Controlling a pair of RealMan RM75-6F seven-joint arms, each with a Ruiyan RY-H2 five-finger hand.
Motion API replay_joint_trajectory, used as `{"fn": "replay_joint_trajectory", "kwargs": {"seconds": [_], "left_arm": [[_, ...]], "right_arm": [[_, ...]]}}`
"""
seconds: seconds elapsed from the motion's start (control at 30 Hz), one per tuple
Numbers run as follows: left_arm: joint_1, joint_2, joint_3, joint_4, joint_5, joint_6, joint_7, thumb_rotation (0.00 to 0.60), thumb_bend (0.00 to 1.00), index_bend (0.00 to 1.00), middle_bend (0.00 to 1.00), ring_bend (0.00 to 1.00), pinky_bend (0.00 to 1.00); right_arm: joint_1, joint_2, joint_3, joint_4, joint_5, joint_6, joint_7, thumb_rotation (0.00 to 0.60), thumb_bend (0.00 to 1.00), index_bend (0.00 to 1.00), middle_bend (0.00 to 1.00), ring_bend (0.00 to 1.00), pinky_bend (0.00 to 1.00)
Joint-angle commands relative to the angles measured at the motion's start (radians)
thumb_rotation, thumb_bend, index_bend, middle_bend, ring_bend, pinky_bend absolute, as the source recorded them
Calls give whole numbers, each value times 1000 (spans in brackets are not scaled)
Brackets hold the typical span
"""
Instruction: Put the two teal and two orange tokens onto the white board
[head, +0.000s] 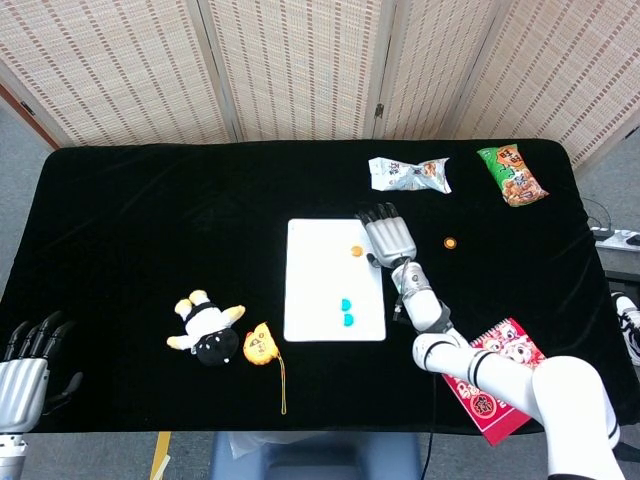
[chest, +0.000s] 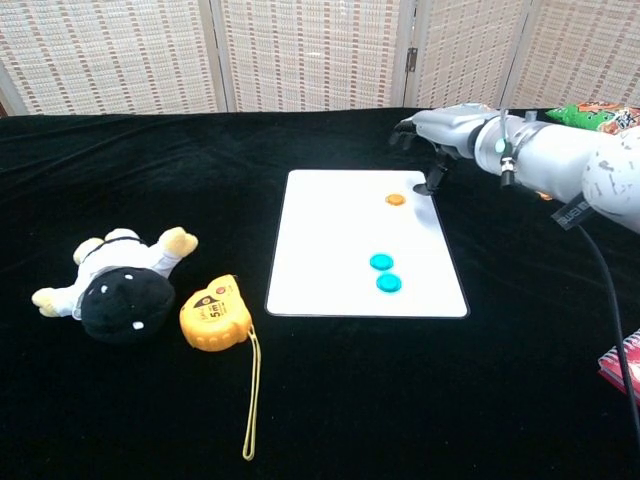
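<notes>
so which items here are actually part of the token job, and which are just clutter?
Job:
white board
two teal tokens, on the board
orange token on board
orange token on cloth
right hand

Clutter:
plush toy
tape measure
white snack bag
green snack bag
red notebook

My left hand (head: 25, 365) is cut off by the head view's lower left corner. The red notebook (chest: 625, 357) is clipped by the chest view's right edge; there my arm hides the second orange token (head: 450, 242).
</notes>
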Motion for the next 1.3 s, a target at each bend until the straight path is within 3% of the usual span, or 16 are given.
{"fn": "replay_joint_trajectory", "kwargs": {"seconds": [0.03, 0.4, 0.7, 1.3], "left_arm": [[-2, -1, 0, 1, 2, -2, -1, 600, 363, 174, 96, 136, 0], [-3, -6, 2, 5, 6, -3, -4, 600, 364, 174, 96, 136, 0], [-5, -5, 1, -1, 7, -5, 3, 600, 363, 174, 96, 136, 0], [-2, -1, 3, -12, 0, -7, 15, 600, 363, 173, 97, 136, 0]], "right_arm": [[-14, 19, -8, -3, 16, 8, 2, 600, 270, 71, 118, 2, 0], [-85, 70, -44, 66, 73, 3, 27, 600, 270, 310, 118, 7, 0], [-130, 68, -64, 158, 64, -34, 85, 600, 270, 319, 118, 4, 0], [-115, 1, -56, 319, 55, -114, 93, 600, 270, 347, 118, 3, 0]]}}
